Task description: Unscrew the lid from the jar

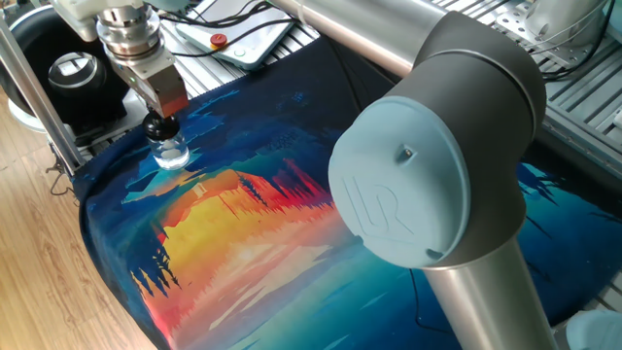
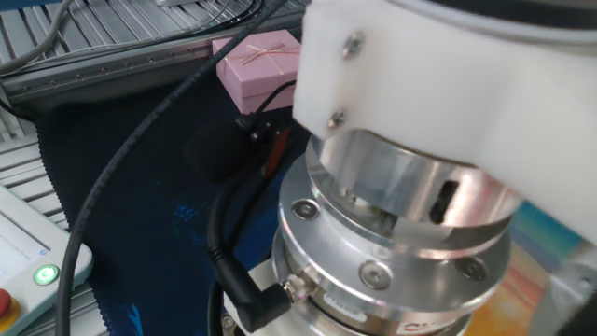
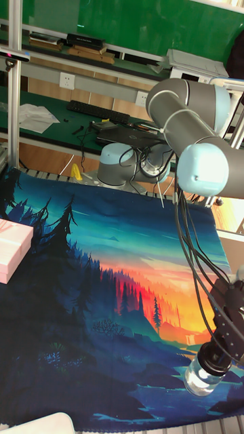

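Jar [image 1: 173,153]: small, clear, rounded glass, standing upright on the painted cloth [image 1: 253,224] near its corner; in the tall fixed view it is showing as a clear round body [image 3: 200,380] at the cloth's lower edge.
Lid [image 1: 155,126]: small black rounded cap, sitting on the jar's neck, looking about as wide as the neck.
Surface: covered by the cloth, which is showing a sunset in orange and red with blue forest around it.
Around: a black ring-shaped device with a silver centre [image 1: 74,70] is sitting off the cloth behind the jar; a pink gift box [image 2: 261,65] is lying at the cloth's far edge, well apart from the jar; a control box with a red button [image 1: 221,42] is lying beyond the cloth.
In the way: the arm's big grey and pale-blue joint [image 1: 408,185] is filling much of one fixed view; the wrist flange [image 2: 392,243] is blocking the jar in the other fixed view.
Fingers [image 1: 160,124]: pointing straight down and closed around the lid, gripping it.
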Available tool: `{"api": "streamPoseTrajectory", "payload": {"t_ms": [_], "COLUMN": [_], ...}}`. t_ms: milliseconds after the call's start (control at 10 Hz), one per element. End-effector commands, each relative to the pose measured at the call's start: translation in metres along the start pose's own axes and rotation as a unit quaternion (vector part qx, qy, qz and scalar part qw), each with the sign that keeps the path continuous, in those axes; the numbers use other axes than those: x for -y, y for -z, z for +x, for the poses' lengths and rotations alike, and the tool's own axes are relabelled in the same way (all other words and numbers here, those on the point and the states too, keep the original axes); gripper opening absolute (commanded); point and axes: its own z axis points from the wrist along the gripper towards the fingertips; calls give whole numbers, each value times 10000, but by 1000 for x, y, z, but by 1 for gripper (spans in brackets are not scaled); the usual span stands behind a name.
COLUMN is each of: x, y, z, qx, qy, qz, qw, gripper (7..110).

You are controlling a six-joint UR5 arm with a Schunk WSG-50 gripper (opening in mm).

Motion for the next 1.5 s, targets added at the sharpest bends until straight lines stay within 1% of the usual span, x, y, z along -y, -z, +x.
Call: {"api": "streamPoseTrajectory", "payload": {"t_ms": [0,100,300,400,500,600,700,800,900,1000,1100,1400], "x": [-2,-7,-9,-9,-9,-9,-4,-3,-6,-6,-7,-8], "y": [9,14,23,24,23,21,16,14,12,10,8,9], "z": [-7,-6,-4,-5,0,7,10,10,11,11,16,12], "qx": [34,36,46,76,-6,-62,28,65,34,18,-87,-14], "qy": [-218,-547,-1243,-1328,-1369,-1592,-1996,-2238,-2349,-2326,-2357,-2481], "qz": [-46,-71,-43,-52,-24,19,151,153,88,44,15,-20], "qw": [9997,9985,9922,9911,9906,9872,9798,9745,9720,9726,9718,9687], "gripper": [44,44,44,44,44,44,44,44,44,44,44,44]}}
